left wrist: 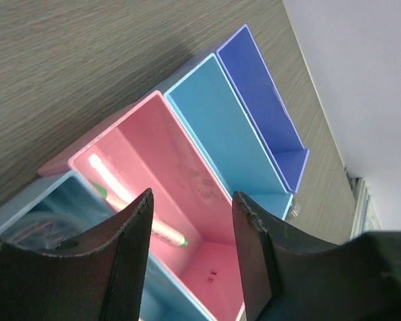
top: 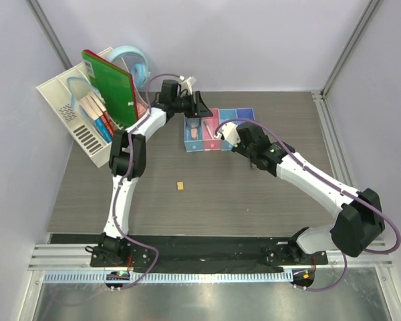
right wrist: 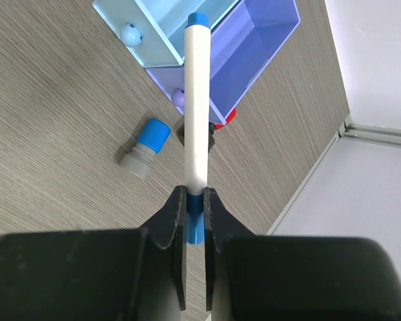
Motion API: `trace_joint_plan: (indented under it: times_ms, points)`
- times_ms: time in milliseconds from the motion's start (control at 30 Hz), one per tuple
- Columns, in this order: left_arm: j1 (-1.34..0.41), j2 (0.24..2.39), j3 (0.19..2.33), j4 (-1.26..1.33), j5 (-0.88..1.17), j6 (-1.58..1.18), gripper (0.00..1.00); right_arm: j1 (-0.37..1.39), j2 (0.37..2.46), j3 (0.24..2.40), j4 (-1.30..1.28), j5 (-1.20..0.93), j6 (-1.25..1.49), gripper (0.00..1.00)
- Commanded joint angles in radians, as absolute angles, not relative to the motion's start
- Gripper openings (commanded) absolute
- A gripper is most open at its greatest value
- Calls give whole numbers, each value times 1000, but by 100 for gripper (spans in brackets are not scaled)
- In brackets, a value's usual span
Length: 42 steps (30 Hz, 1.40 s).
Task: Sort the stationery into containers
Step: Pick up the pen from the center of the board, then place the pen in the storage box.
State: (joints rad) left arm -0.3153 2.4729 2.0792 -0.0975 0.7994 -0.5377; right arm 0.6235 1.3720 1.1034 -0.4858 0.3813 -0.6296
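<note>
Top view: the left gripper (top: 199,107) hangs over the left end of the bins (top: 246,114), and the right gripper (top: 222,134) is at their near side. An orange block (top: 180,185) lies well in front of the bins.

Left wrist: the fingers (left wrist: 123,254) are spread with nothing between them, above the pink bin (left wrist: 180,154), where the green-cap pen (left wrist: 167,232) lies.

Right wrist: the fingers (right wrist: 176,221) are clamped on the blue-cap pen (right wrist: 197,100), which points at the bins. A blue-grey cylinder (right wrist: 144,148) lies near the bins. A red-and-black cylinder (right wrist: 226,118) beside them is mostly hidden.
</note>
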Motion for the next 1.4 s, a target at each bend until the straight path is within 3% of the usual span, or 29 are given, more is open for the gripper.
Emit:
trace_joint_plan:
  times_ms: [0,67,167,233,300,367,400,467,500,533,633,767,1100,1367]
  points:
    - [-302,2297,2082,-210,782,-295,51,623,1367,1158,-448,374,-630,3]
    - [-304,2241,2045,-319,790,-82,52,623,1376,1164,-442,379,-641,4]
    - [-308,2136,1990,-529,810,268,70,624,1388,1167,-434,393,-666,3]
    - [-324,2080,1979,-717,787,423,75,627,1390,1164,-420,402,-684,3]
    - [-340,2069,2002,-947,787,654,64,640,1390,1161,-410,414,-699,3]
    - [-363,2075,2025,-1076,814,739,61,659,1385,1155,-390,434,-722,3]
    - [-371,2082,2055,-1206,833,827,51,676,1384,1154,-384,439,-732,3]
    - [-393,2101,2075,-1293,862,873,44,701,1379,1143,-365,462,-748,3]
    - [-400,2105,2077,-1361,885,917,34,713,1373,1138,-362,465,-753,3]
    - [-414,2106,2072,-1385,894,939,33,736,1368,1134,-359,469,-765,3]
    - [-434,2103,2054,-1434,913,986,49,774,1358,1108,-347,495,-790,3]
    - [-445,2111,2074,-1463,923,1009,53,813,1344,1066,-330,508,-813,3]
    - [-498,2212,2250,-1659,853,1098,55,880,1316,988,-299,534,-841,2]
    - [-540,2250,2257,-1661,787,1081,58,903,1302,983,-299,537,-847,2]
